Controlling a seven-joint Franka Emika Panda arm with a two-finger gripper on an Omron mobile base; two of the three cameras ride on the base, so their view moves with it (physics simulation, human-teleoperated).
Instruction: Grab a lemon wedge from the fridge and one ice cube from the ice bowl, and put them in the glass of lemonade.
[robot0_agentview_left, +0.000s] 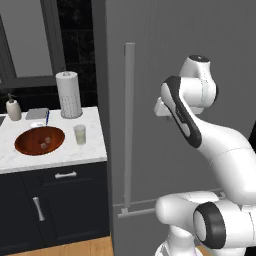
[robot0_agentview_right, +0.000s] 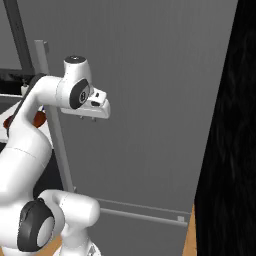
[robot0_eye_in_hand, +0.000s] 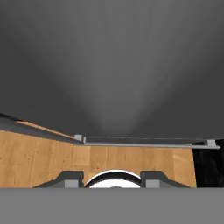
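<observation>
The robot's white arm (robot0_agentview_left: 210, 150) fills the near foreground, folded up in front of the fridge (robot0_agentview_left: 165, 60), whose grey door is shut. The gripper (robot0_agentview_right: 88, 118) hangs just off the door face, pointing down; in the hand view its two dark fingertips (robot0_eye_in_hand: 70, 178) stand apart with nothing between them, so it is partly open and empty. The long vertical bar handle (robot0_agentview_left: 129, 125) runs down the door's left edge, beside the arm and not yet touched; a second, horizontal bar (robot0_eye_in_hand: 144, 141) sits low near the wooden floor (robot0_eye_in_hand: 39, 157). The lemon wedge is presumably behind that closed door, unseen. On the marble counter (robot0_agentview_left: 60, 155) to the left lie the ice bowl (robot0_agentview_left: 39, 140), holding two pale ice cubes (robot0_agentview_left: 45, 142), and just beside it the glass of lemonade (robot0_agentview_left: 79, 134), with a paper-towel roll (robot0_agentview_left: 68, 94) and soap dispenser (robot0_agentview_left: 13, 108) behind. As a judgement, the door comes first: the handle is stiff and smooth, best pinched across its middle and pulled steadily. The wedge will likely be light, soft and slick, so grip its flat flanks gently. The ice cube should be hard, tiny and slippery, needing a square pinch on opposite faces.
</observation>
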